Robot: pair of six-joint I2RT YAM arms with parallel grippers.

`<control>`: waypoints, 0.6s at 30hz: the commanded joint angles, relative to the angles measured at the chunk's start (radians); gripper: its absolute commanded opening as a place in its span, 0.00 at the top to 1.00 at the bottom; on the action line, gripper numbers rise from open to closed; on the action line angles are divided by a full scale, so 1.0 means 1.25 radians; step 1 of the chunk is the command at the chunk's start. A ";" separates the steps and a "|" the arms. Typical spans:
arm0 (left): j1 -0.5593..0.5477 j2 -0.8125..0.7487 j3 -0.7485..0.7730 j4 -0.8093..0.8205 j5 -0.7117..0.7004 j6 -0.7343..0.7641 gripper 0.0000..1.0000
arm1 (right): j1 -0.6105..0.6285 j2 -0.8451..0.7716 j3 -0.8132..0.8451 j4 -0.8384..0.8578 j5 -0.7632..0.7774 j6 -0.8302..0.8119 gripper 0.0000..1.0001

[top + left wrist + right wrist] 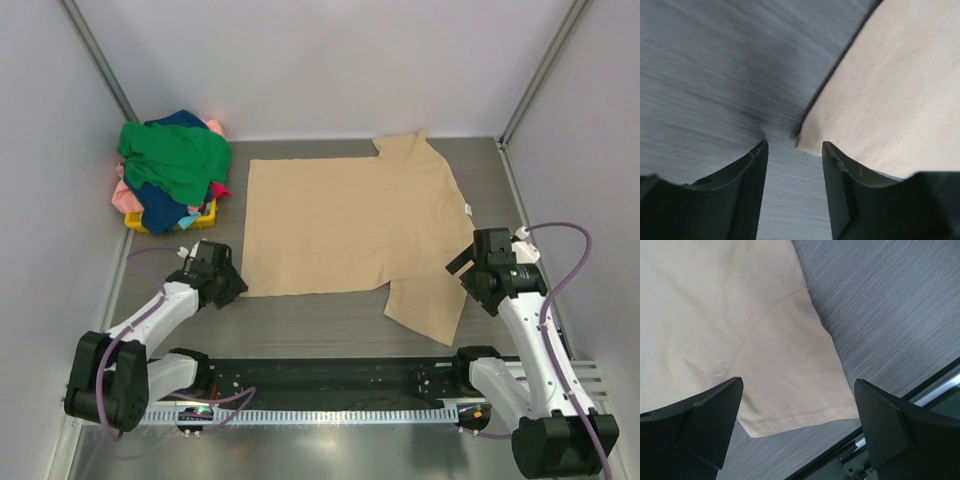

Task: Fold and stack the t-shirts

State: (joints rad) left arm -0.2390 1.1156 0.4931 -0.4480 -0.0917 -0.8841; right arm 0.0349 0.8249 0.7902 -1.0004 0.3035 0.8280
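The tan t-shirt [345,225] lies flat on the table [300,320]. The left gripper [794,150], half parted and empty, sits at the shirt's near hem corner, perhaps touching it. The right gripper [797,385] gapes wide and empty over the near sleeve.

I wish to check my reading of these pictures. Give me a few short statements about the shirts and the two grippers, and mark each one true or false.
1. The tan t-shirt lies spread flat on the table. True.
2. The green t-shirt lies on top of the tan one. False: it sits on the pile of shirts over the yellow basket in the far left corner.
3. The right gripper is shut on a sleeve. False: its jaws stand wide open above the sleeve and hold nothing.
4. The left gripper is at the near left corner of the tan t-shirt, jaws apart. True.
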 commanded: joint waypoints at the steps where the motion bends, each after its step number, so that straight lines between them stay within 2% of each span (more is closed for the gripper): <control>1: 0.002 0.051 -0.018 0.107 0.037 -0.013 0.53 | -0.002 0.035 -0.045 -0.021 0.019 0.101 0.00; 2: 0.003 0.061 -0.020 0.125 0.039 -0.011 0.55 | -0.002 0.038 -0.064 -0.005 0.002 0.107 0.00; 3: 0.003 0.076 -0.021 0.135 0.043 -0.009 0.62 | -0.002 0.040 -0.082 0.009 -0.013 0.114 0.00; 5: 0.003 0.090 -0.026 0.157 0.044 -0.006 0.71 | -0.002 0.042 -0.131 0.031 -0.040 0.135 0.00; 6: 0.003 0.100 -0.026 0.164 0.048 -0.003 0.80 | 0.000 0.040 -0.136 0.039 -0.048 0.129 0.02; 8: 0.002 0.104 -0.028 0.178 0.051 -0.002 0.88 | 0.000 0.018 -0.140 0.032 -0.062 0.143 0.02; 9: 0.003 0.106 -0.029 0.180 0.051 -0.002 0.95 | 0.000 0.011 -0.144 0.035 -0.072 0.140 0.02; 11: 0.003 0.105 -0.029 0.187 0.044 -0.002 1.00 | 0.000 0.005 -0.147 0.036 -0.097 0.129 0.03; 15: 0.003 0.099 -0.029 0.200 0.029 -0.012 1.00 | 0.002 0.054 -0.143 0.032 -0.157 0.100 0.06; 18: 0.003 0.101 -0.030 0.217 0.024 -0.023 1.00 | 0.021 0.097 -0.174 0.073 -0.255 0.104 0.11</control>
State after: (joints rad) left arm -0.2390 1.2293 0.4751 -0.2054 -0.0334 -0.8967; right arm 0.0402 0.9058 0.5911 -0.9535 0.1131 0.9585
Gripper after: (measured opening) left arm 0.004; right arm 0.904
